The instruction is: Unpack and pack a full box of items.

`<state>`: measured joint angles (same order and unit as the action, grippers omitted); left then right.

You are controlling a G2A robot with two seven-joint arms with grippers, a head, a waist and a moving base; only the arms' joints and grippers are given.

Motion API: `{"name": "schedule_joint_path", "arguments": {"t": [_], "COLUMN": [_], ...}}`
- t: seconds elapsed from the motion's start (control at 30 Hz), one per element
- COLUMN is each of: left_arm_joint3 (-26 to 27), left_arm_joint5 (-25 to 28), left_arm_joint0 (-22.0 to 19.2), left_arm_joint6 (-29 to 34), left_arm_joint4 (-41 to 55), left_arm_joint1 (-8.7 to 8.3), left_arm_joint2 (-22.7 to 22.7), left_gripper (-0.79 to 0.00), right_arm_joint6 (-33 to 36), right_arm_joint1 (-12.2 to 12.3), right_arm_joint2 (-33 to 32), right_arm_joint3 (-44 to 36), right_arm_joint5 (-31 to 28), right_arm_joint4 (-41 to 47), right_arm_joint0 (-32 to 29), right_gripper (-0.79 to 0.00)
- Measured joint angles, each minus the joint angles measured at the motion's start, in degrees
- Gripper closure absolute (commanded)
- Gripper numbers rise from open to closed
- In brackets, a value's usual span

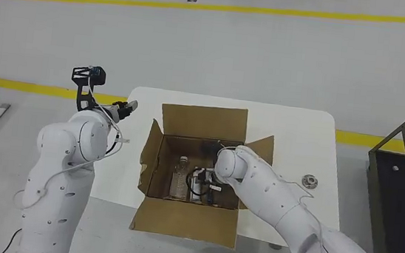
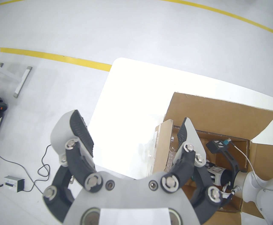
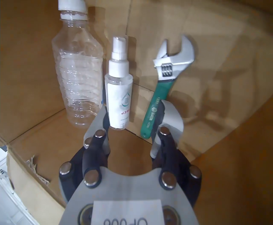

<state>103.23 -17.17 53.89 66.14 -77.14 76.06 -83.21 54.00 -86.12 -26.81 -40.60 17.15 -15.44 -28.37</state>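
Pale floor (image 1: pixel 269 59), yellow lines (image 1: pixel 215 7), white table (image 1: pixel 299 129)

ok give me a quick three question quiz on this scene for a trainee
1. True or false: the left hand is shut on an item.
2. Which item has a green handle? A) wrench B) spray bottle C) plastic bottle
3. Fill in: the right hand is down inside the cardboard ____.
Key: 1 false, it is open and empty; 2 A; 3 box.
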Motion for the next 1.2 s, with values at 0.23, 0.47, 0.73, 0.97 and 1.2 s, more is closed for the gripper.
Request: {"name": "schedule_joint_path", "arguments": {"t": [0.23, 0.47, 0.73, 0.97, 1.2], "left_arm_joint3": [0.00, 0.00, 0.00, 0.00, 0.00], "left_arm_joint5": [0.00, 0.00, 0.00, 0.00, 0.00], "left_arm_joint0": [0.00, 0.00, 0.00, 0.00, 0.00], "left_arm_joint6": [0.00, 0.00, 0.00, 0.00, 0.00], "left_arm_joint4": [0.00, 0.00, 0.00, 0.00, 0.00], "left_arm_joint1": [0.00, 0.00, 0.00, 0.00, 0.00], "left_arm_joint2": [0.00, 0.00, 0.00, 0.00, 0.00], "left_gripper": [-0.785, -0.785, -0.785, -0.785, -0.785], "right_arm_joint6": [0.92, 1.62, 3.98, 4.23, 6.12], "right_arm_joint1": [1.26, 9.38, 19.01, 21.16, 23.23], "right_arm_joint2": [-5.51, -21.97, -53.05, -66.87, -74.74], "right_arm_joint3": [-1.16, -15.35, -51.83, -62.53, -69.96], "right_arm_joint5": [-6.47, -12.28, -15.03, -16.29, -11.83], "right_arm_joint4": [3.53, 3.45, -3.22, -4.39, -24.10], "right_arm_joint0": [2.78, 0.95, -21.21, -31.65, -38.51], "right_gripper": [-0.262, 0.000, 0.000, 0.000, 0.000]}}
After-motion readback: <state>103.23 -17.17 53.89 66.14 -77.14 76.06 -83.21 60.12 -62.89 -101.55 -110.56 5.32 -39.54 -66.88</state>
